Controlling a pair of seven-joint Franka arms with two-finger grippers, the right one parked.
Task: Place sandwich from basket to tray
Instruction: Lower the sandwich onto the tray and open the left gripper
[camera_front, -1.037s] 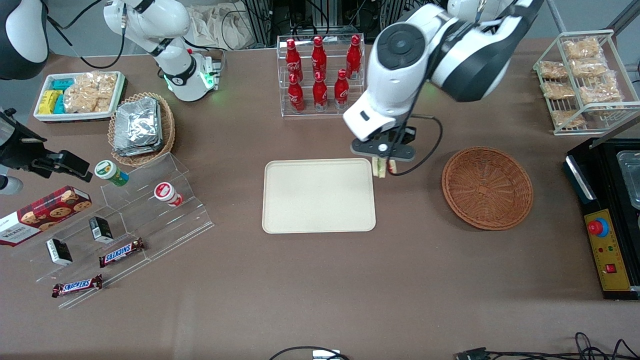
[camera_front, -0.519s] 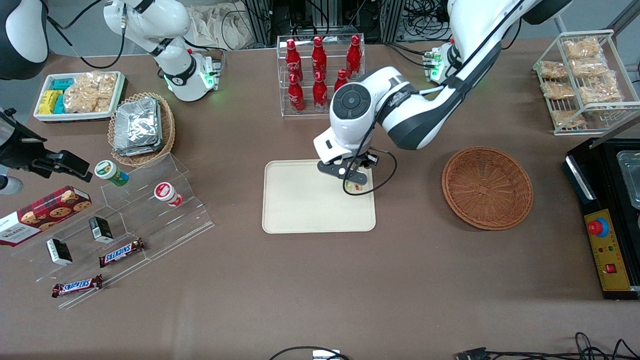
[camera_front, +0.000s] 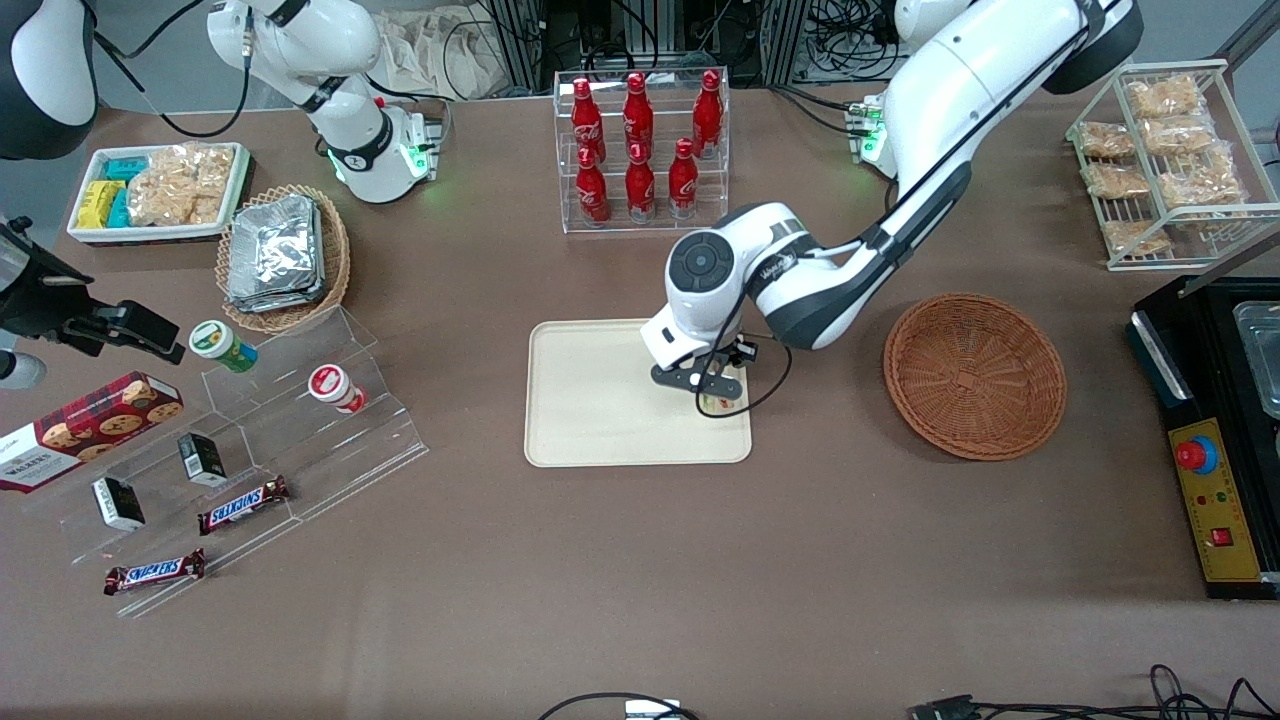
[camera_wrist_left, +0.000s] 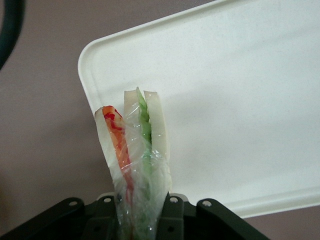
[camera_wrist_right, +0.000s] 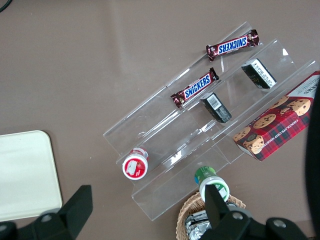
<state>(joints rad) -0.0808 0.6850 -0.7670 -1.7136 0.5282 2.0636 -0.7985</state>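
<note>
The sandwich (camera_wrist_left: 136, 150), a clear-wrapped wedge with pale bread and red, orange and green filling, hangs point-down in my left gripper (camera_wrist_left: 142, 216), which is shut on it. The black fingers (camera_wrist_left: 172, 212) press on both sides of the wrap. In the front view the gripper (camera_front: 712, 398) is low over the cream tray (camera_front: 590, 400), at the tray's end toward the basket, with a bit of the sandwich (camera_front: 714, 403) showing under it. Whether the sandwich touches the tray (camera_wrist_left: 235, 100) I cannot tell. The reddish-brown wicker basket (camera_front: 975, 375) stands empty toward the working arm's end.
A clear rack of red bottles (camera_front: 640, 150) stands farther from the camera than the tray. A stepped acrylic stand (camera_front: 300, 430) with snacks and a tan basket of foil packets (camera_front: 283, 255) lie toward the parked arm's end. A wire rack (camera_front: 1165, 160) and black box (camera_front: 1215, 450) flank the basket.
The gripper carried the sandwich from above the table beside the tray's edge to over the tray, came nearer the camera and dropped lower. It stayed shut on the sandwich.
</note>
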